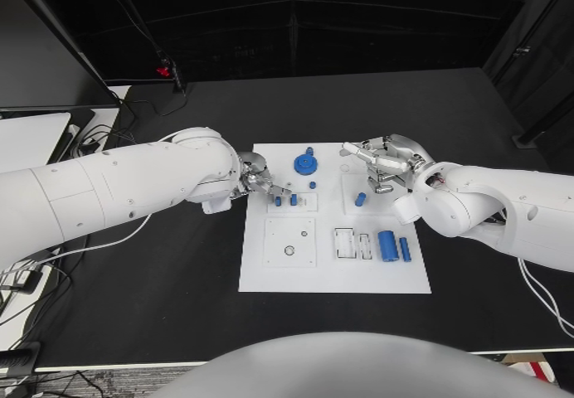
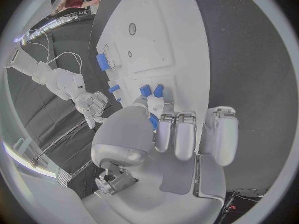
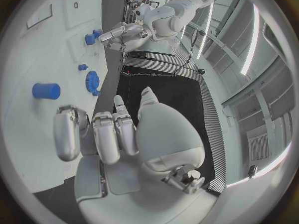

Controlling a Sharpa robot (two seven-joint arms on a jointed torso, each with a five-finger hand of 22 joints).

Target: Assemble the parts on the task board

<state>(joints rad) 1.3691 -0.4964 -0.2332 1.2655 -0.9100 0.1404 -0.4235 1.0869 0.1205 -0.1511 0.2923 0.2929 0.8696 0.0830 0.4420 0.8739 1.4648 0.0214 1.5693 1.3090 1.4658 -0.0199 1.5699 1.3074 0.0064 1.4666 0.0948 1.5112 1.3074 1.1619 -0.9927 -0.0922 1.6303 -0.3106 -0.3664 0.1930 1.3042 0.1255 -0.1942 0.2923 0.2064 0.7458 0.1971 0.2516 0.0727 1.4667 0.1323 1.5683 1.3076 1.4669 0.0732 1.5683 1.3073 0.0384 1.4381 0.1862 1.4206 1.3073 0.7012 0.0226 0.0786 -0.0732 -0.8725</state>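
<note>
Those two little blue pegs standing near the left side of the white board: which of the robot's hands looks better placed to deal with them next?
Probably the left hand. Its fingertips are right at the blue pegs on the task board, while the right hand hovers over the board's far right part with nothing in it.

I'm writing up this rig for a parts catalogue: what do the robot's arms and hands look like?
Both arms are glossy white, built of thick rounded shells with visible seams. Each ends in a silver metallic robot hand, left robot hand and right robot hand, with pale grey segmented fingers and a smooth rounded grey thumb housing. Thin white cables trail beside both arms.
</note>
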